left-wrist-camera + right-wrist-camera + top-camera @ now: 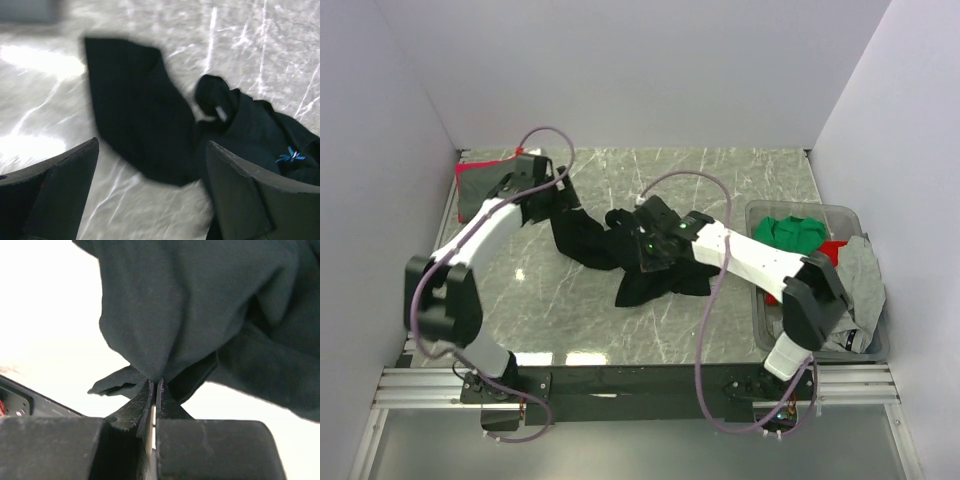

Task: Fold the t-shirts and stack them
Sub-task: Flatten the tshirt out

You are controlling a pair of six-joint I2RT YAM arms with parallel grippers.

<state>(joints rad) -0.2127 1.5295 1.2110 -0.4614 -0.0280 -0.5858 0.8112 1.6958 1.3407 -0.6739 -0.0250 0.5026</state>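
The large black t-shirt (655,280) lies crumpled mid-table, one end stretching back left. My right gripper (620,222) is shut on a fold of it; in the right wrist view the black cloth (190,305) bunches up from the closed gripper (156,382). My left gripper (558,200) is open and empty well above the shirt's far left end; in the left wrist view the gripper (152,145) spans a black lobe (135,110) lying on the table. A folded grey shirt (477,195) on a red one (480,167) lies at the back left.
A clear grey plastic bin (800,207) at the right holds a green shirt (792,232), a red shirt (833,250) and a grey shirt (862,280) hanging over its rim. White walls close the table on three sides.
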